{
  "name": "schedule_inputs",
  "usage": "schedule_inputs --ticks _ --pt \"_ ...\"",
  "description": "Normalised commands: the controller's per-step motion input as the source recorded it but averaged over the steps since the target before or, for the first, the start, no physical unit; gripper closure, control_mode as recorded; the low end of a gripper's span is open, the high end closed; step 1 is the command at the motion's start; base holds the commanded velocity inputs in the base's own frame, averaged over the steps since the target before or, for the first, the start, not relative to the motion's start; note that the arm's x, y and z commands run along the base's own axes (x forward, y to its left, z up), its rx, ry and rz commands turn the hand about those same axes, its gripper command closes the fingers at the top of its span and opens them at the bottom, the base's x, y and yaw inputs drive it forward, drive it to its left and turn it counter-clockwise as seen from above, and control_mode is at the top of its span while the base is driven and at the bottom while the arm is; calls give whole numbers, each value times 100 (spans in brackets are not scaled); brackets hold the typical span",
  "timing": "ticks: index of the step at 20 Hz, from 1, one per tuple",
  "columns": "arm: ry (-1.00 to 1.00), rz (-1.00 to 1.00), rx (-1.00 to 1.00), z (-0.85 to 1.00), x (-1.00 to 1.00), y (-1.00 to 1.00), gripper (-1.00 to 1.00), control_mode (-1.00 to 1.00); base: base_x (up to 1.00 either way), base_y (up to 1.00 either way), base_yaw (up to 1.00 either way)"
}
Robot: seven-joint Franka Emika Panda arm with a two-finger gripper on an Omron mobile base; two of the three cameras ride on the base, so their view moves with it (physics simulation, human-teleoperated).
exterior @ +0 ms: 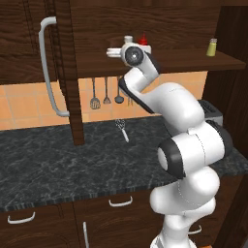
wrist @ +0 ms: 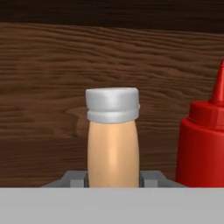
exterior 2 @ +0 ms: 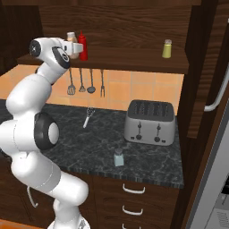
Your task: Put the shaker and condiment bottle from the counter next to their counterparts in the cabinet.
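Observation:
My gripper (wrist: 113, 180) is shut on the condiment bottle (wrist: 113, 140), a peach-orange bottle with a pale grey cap, held upright at the cabinet shelf (exterior: 193, 60). The red squeeze bottle (wrist: 201, 144) stands close beside it. In the right base view the hand holds the condiment bottle (exterior 2: 71, 38) just left of the red squeeze bottle (exterior 2: 82, 46). The yellow-green shaker (exterior 2: 167, 48) stands farther right on the shelf. The pale blue-grey shaker (exterior 2: 118, 157) stands on the counter (exterior 2: 85, 150) in front of the toaster. Whether the held bottle rests on the shelf is hidden.
A silver toaster (exterior 2: 149, 121) sits on the counter at the right. A whisk (exterior 2: 88, 117) lies near the wall, under several hanging utensils (exterior 2: 81, 82). The open cabinet door with its curved grey handle (exterior: 48, 68) hangs left of the arm.

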Motion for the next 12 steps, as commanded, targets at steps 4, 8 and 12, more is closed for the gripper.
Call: schedule_inputs --ticks 4,8,12 --pt "0 0 0 -25 6 0 -100 -100 0 0 0" --pt "0 0 0 0 4 0 -100 -100 0 0 0" --pt "0 0 0 0 0 -1 -100 -100 0 0 0"
